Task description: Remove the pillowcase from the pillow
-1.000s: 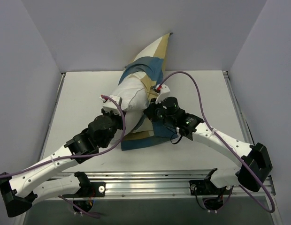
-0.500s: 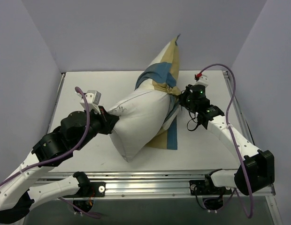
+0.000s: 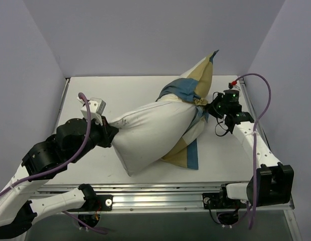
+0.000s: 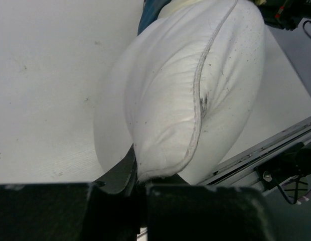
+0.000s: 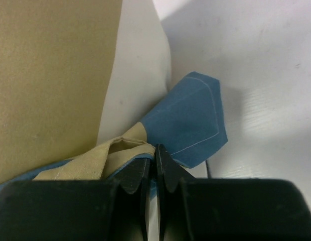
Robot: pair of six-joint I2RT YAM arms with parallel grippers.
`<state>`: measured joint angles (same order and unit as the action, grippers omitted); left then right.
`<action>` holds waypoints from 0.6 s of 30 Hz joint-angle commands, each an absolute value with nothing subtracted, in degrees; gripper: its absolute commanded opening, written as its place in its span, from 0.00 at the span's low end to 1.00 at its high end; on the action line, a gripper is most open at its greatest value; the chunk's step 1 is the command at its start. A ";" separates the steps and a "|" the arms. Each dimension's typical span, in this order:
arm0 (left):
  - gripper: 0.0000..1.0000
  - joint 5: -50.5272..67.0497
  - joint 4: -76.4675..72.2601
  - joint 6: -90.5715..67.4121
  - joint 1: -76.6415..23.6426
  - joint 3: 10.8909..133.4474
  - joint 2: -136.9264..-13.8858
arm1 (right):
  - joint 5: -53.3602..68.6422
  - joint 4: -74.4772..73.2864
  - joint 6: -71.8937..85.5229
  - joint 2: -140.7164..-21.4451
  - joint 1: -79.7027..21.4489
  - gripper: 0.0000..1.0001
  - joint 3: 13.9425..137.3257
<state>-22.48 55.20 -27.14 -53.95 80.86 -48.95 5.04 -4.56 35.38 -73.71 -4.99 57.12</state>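
Centre left in the top view, my left pincer is clenched on a corner of the pillow, held up mid-frame between both pincers. At right, my right pincer grips the pillowcase bunched over its far end. Risk: either shallow hold slips under tension. Only the wrist views show bite depth.

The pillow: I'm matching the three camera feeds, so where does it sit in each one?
Top external: the pillow hangs slantwise over mid-table, bare end leftward.
Left wrist: it fills the centre and upper right, a corner pinched by the left tool at the bottom.
Right wrist: not clearly in it.
Shared landmark: the pillowcase, a blue sliver at the left wrist view's top edge, tan and blue across the right wrist view.
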 commanded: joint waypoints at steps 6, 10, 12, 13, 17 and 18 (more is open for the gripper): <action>0.02 -29.01 41.68 -11.36 -52.21 79.53 -53.77 | 12.65 7.12 32.44 -75.67 -3.85 0.00 57.73; 0.02 -23.66 31.14 -3.18 -47.74 85.68 -65.00 | 12.30 5.54 29.62 -79.62 -10.10 0.09 64.85; 0.02 -18.47 27.52 1.03 -42.83 91.89 -70.80 | 11.61 5.80 29.97 -80.15 -12.47 0.18 66.71; 0.02 -17.41 26.99 3.58 -41.85 94.46 -72.75 | 11.51 6.15 30.14 -79.98 -12.83 0.21 66.80; 0.02 -13.11 22.86 15.28 -41.84 102.12 -77.69 | 9.15 5.20 28.83 -77.61 -14.76 0.39 65.31; 0.02 -9.27 22.85 16.69 -42.10 102.74 -77.52 | 8.71 4.66 28.65 -76.04 -14.94 0.43 64.43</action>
